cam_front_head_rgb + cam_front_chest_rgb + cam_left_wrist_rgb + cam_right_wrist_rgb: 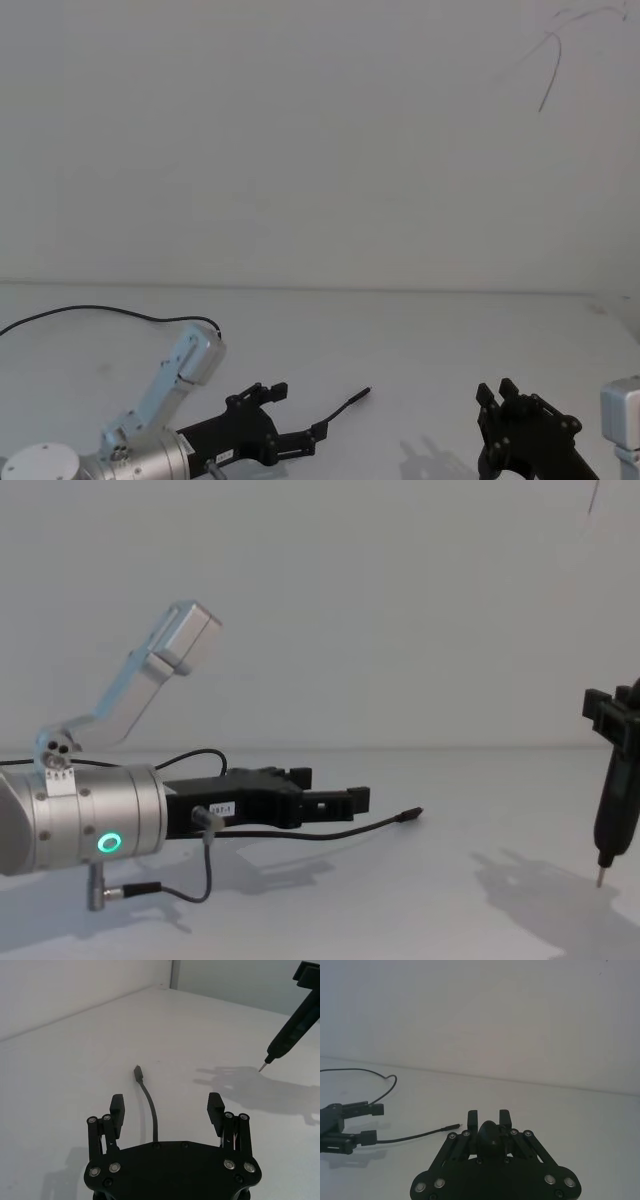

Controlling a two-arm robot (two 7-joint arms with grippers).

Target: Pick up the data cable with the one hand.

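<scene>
Nearest to me is the black two-finger left gripper [165, 1100], low over the white tabletop [70, 1060]. Its jaws are spread wide. The long thin black data cable [150, 1112] comes out from under the gripper and runs between the jaws. It is a bit nearer to one finger than the other and touches neither. It looks like it lies on the tabletop. Its small, thicker black plug [138, 1074] is just past the fingertips.

I think the step now is closing on the cable. First I want the cable in the middle of the gap, so I slide the gripper a little sideways. I go down until the fingertips almost touch the tabletop, because the cable is thin and easy to miss. Then I close slowly and pinch just behind the plug, so the fat plug stops the cord from slipping out. I lift straight up and slowly, since the cord is bendy and will hang down.

Well apart to the side, the black right gripper [495, 390] has its jaws pressed on a slender black pen-like tool [292, 1022]. I leave that arm alone. Farther back, the cable curves away to the left.
</scene>
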